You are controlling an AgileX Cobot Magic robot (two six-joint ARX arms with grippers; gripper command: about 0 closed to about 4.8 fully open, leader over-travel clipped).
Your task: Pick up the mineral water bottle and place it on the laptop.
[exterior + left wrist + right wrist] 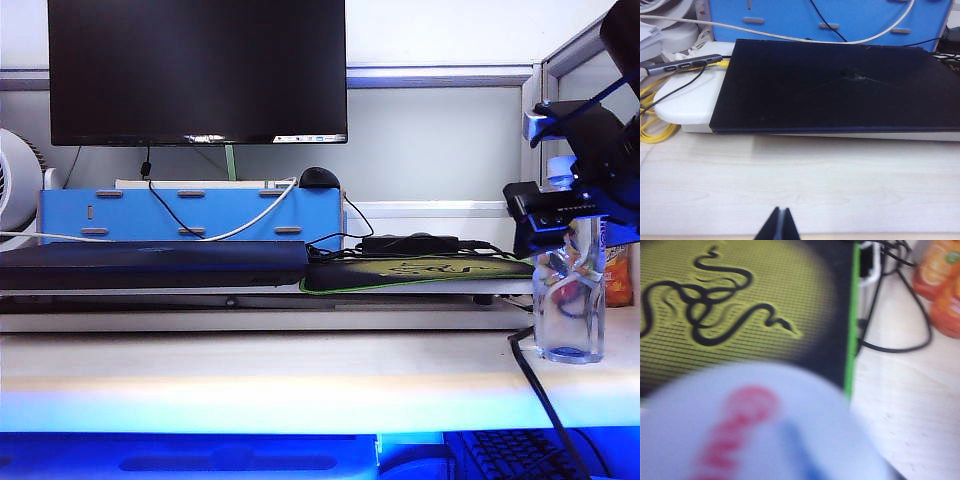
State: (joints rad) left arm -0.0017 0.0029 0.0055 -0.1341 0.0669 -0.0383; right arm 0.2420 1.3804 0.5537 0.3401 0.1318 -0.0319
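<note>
Mineral water bottle (570, 300) near the counter's right edge: light, slick, squashable; right end effector (556, 232) spread around its waist, the best hold; left end effector (779, 226) pressed together

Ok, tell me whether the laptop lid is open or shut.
Shut: the flat dark navy laptop lies as one closed slab, no screen or keys showing.

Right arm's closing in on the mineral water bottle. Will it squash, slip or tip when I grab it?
The mineral water bottle is tall on a narrow base, so a nudge up high would probably tip it. Its clear plastic wall looks thin and may give under a hard squeeze. The right gripper is at its upper part; the left gripper is shut, by the laptop.
</note>
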